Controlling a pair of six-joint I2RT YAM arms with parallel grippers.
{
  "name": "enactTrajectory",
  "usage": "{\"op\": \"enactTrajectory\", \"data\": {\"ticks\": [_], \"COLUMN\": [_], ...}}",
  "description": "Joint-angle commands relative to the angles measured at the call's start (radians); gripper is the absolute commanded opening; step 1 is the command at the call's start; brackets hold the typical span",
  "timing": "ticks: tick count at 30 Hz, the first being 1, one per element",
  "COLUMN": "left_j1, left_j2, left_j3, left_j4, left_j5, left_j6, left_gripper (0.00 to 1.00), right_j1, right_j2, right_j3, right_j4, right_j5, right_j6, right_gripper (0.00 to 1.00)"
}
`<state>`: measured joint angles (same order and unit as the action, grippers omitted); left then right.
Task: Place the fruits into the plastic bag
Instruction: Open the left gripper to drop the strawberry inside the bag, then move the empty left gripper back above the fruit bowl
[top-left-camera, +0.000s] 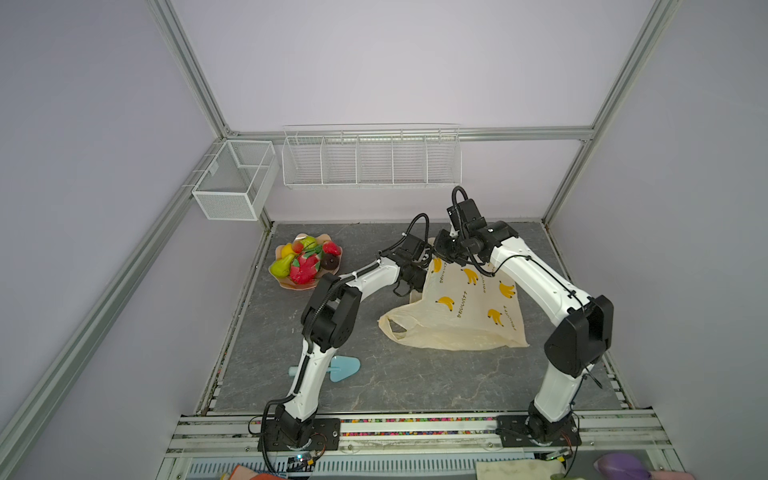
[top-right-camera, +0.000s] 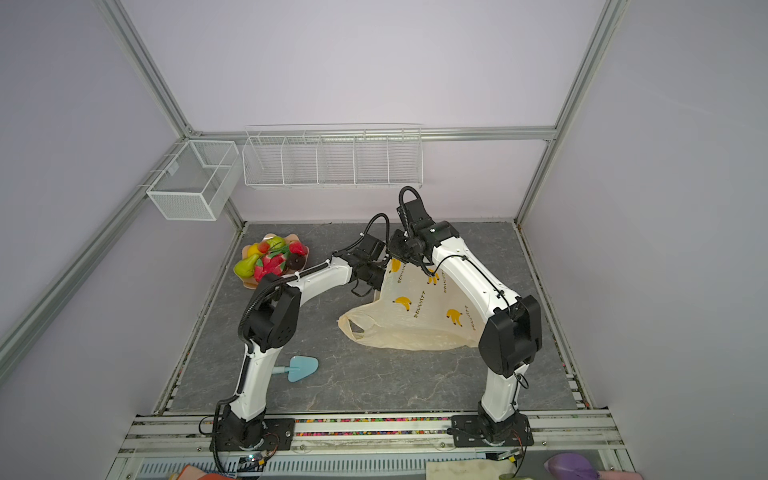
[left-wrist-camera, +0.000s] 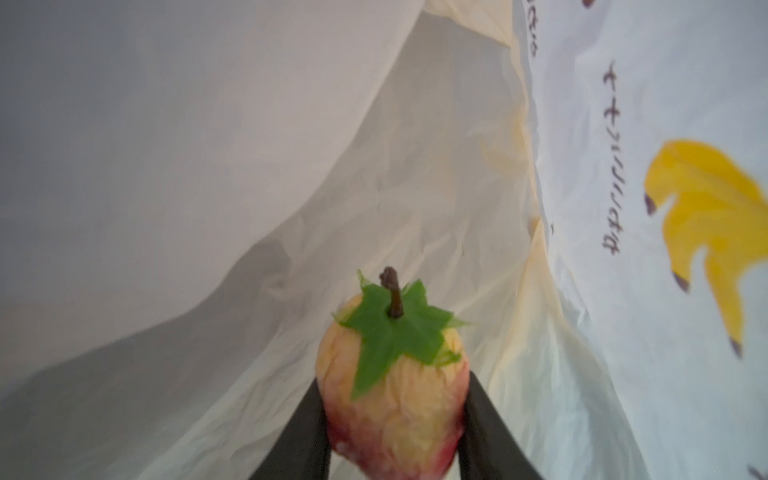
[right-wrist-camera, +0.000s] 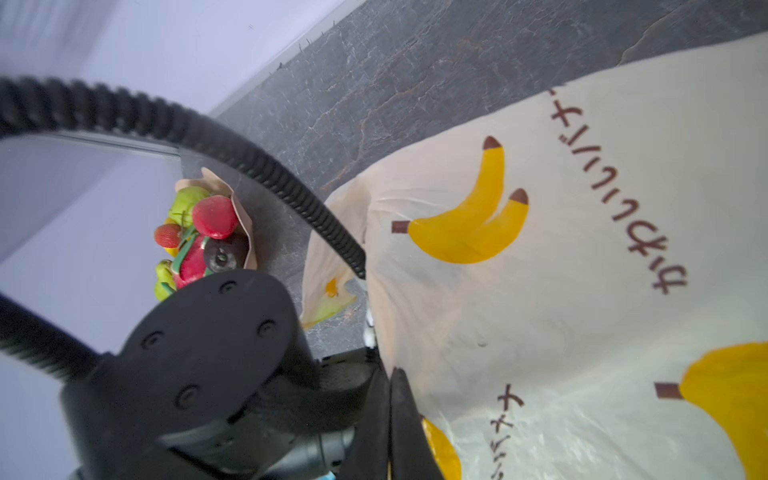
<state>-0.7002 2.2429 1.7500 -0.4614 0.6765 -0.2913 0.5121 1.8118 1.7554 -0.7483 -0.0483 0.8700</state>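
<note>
While right fingers (right-wrist-camera: 406, 424) pinch the plastic bag (right-wrist-camera: 582, 299), left fingers (left-wrist-camera: 309, 436) — partly open — grip a peach (left-wrist-camera: 395, 403).

You have on hand: plastic bag (top-left-camera: 461, 328), thin translucent cream film, finely crinkled, printed; toy peach (left-wrist-camera: 395, 411), matt wrinkled skin, fabric-like green leaf (left-wrist-camera: 395, 336); fruits (top-left-camera: 305, 262) in your dish (top-left-camera: 291, 285), glossy plastic; tabletop (top-left-camera: 395, 382), dark matt stone-look, veined; wire rack (top-left-camera: 370, 160), white coated metal; frame rails (top-left-camera: 196, 79), bare matt metal.
</note>
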Motion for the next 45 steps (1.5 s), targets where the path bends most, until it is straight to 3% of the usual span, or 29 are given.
{"op": "enactTrajectory", "data": {"ticks": [1,4,10,23,30,34,38,45], "left_j1": [-0.017,-0.025,-0.021,0.046,0.098,0.133,0.197,0.365], "left_j2": [0.038,0.040,-0.050,-0.373,-0.507,-0.565,-0.658,-0.719], "left_j3": [0.037,0.040,0.015,-0.239,-0.310,-0.295,-0.296,-0.273], "left_j4": [0.004,0.010,-0.071,-0.096,-0.157,-0.250,-0.302,-0.400], "left_j5": [-0.038,-0.070,-0.164,-0.262,-0.361,-0.476,-0.577,-0.684], "left_j6": [-0.047,-0.063,-0.032,-0.070,-0.080,-0.089,-0.137,-0.061], "left_gripper": [0.37,0.57,0.82,0.84,0.83,0.83,0.85,0.87], "right_j1": [-0.009,-0.019,-0.038,-0.061,-0.061,-0.058,-0.050,-0.043], "right_j2": [-0.038,-0.050,-0.072,-0.077,-0.055,-0.048,-0.043,-0.034], "right_j3": [-0.050,-0.081,-0.119,-0.107,-0.084,-0.067,-0.062,-0.058], "right_j4": [0.089,0.106,0.122,0.056,0.037,0.029,0.041,0.054], "right_j5": [-0.050,-0.060,-0.083,-0.102,-0.102,-0.103,-0.113,-0.119], "right_j6": [0.072,0.080,0.072,-0.009,-0.037,-0.052,-0.057,-0.060], "right_gripper": [0.06,0.06,0.06,0.06,0.06,0.06,0.06,0.06]}}
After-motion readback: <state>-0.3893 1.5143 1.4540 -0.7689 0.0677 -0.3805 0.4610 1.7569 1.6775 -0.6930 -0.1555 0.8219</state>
